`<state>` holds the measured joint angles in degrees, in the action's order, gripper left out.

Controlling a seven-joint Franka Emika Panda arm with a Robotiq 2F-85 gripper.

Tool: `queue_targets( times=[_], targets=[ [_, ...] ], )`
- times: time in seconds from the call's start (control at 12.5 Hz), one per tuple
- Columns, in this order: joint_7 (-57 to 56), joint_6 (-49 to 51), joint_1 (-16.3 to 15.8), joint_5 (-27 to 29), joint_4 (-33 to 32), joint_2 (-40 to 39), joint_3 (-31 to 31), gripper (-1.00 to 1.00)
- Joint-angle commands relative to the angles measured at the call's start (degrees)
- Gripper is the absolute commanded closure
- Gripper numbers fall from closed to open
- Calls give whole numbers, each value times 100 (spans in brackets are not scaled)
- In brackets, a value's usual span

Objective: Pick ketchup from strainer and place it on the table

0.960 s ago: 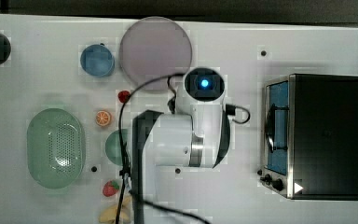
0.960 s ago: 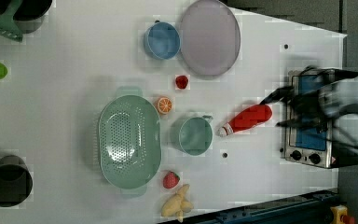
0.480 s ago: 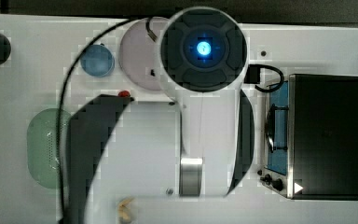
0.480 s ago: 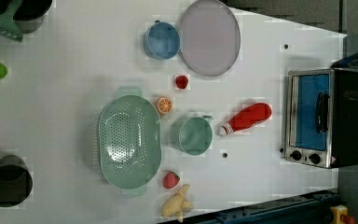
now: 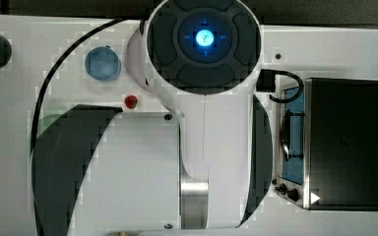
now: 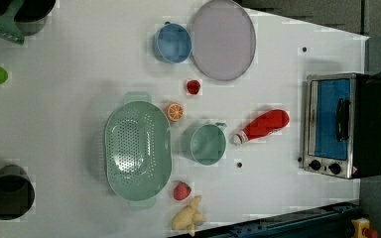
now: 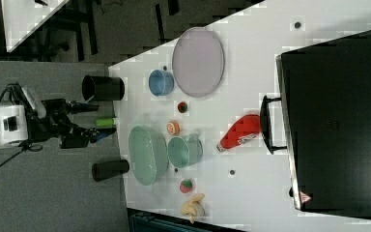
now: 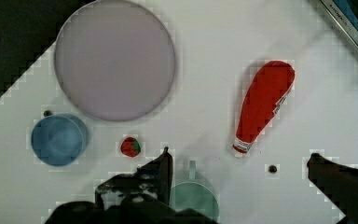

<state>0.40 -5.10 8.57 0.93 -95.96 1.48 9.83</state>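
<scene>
Top view: the arm's wrist housing sits close under the camera. You can make out the blue cup (image 5: 102, 63) near the surface (image 5: 334, 49) far edge and the toaster oven (image 5: 342, 142) at the top view's right edge.

Left view: the ketchup (image 6: 262, 126) lies flat on the bare surface (image 6: 69, 99), between the teal cup (image 6: 208, 144) and the toaster oven (image 6: 338, 124), cap toward the cup. The strainer (image 6: 138, 148) has nothing in it, perforated bottom fully visible. By that, I'd call the placement done; only the arm's retreat is left, if anything.

Right view: same layout. The ketchup (image 7: 238, 131) is on its side just beside the oven's handle, well apart from the strainer (image 7: 147, 154). The bottle is red with a white cap and a label band near the neck.

Wrist view: gripper (image 8: 240, 163) is spread wide, holding nothing, with the ketchup (image 8: 262, 106) lying on the surface beyond the fingertips (image 8: 165, 161). Lilac plate (image 8: 115, 59), a strawberry (image 8: 130, 146) and the blue cup (image 8: 58, 139) sit apart from it.
</scene>
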Motion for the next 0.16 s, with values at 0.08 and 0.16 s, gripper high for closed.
queue_targets(
  times=[0.08,0.16],
  targets=[
    [38,20,109,-14,-139,-228,-129,-100],
    [38,20,108,-14,-142,-238,-129,-100]
  ],
)
